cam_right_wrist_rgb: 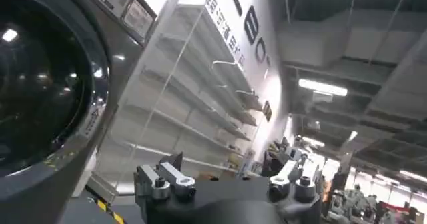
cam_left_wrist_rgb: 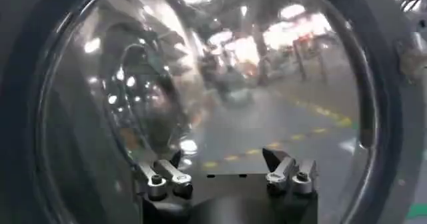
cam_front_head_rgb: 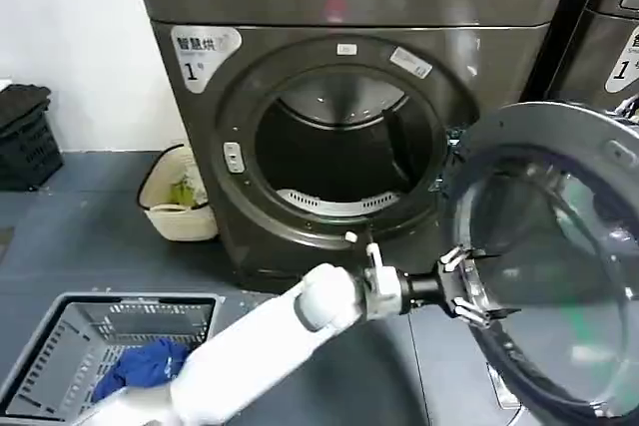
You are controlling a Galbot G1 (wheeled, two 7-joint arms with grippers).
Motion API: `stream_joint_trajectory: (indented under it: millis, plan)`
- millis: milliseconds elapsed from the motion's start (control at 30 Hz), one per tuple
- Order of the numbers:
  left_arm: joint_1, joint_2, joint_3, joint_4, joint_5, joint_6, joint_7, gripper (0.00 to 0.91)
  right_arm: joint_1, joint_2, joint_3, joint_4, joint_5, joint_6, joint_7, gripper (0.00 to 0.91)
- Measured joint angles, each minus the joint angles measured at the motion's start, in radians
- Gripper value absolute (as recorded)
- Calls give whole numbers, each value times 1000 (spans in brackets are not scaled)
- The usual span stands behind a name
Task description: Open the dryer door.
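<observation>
Left gripper first: from my head view it sits at the end of my white arm, fingers spread, right against the near rim of the dryer door, on its dark grey inner side. That door stands swung wide to my right of the drum opening, hinged at the machine's right edge, so I judge the opening is essentially done. Lower left I see a grey laundry basket with a blue cloth, and a cream bin beside the machine.

From my left wrist view, my left gripper has its jaws apart, gripping nothing, and the door's domed glass lies just beyond the fingertips. I expect the door to be rigid and fairly heavy on its hinge; the glass looks slick, so the firm rim is the better place to push.

From my right wrist view, my right gripper hangs open and idle beside another machine's door, with shelving behind.
</observation>
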Motion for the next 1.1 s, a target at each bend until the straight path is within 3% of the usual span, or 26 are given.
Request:
stream_joint_trajectory:
  millis: [333,533,767,1100]
  plan:
    - [-59,-92,9,113,1,-1,1,907,1,0,5,-11,1,0,7,907]
    - [-55,-104,9,122,2,5,1,907,8,-12,-3,-21,1,0,5,907]
    - [-28,-65,6,65,1,30,1,907,11,-34,-16,-39,0,0,5,907]
    - [39,100,-18,-105,10,48,5,907,15,-76,-37,-72,-2,1,5,907]
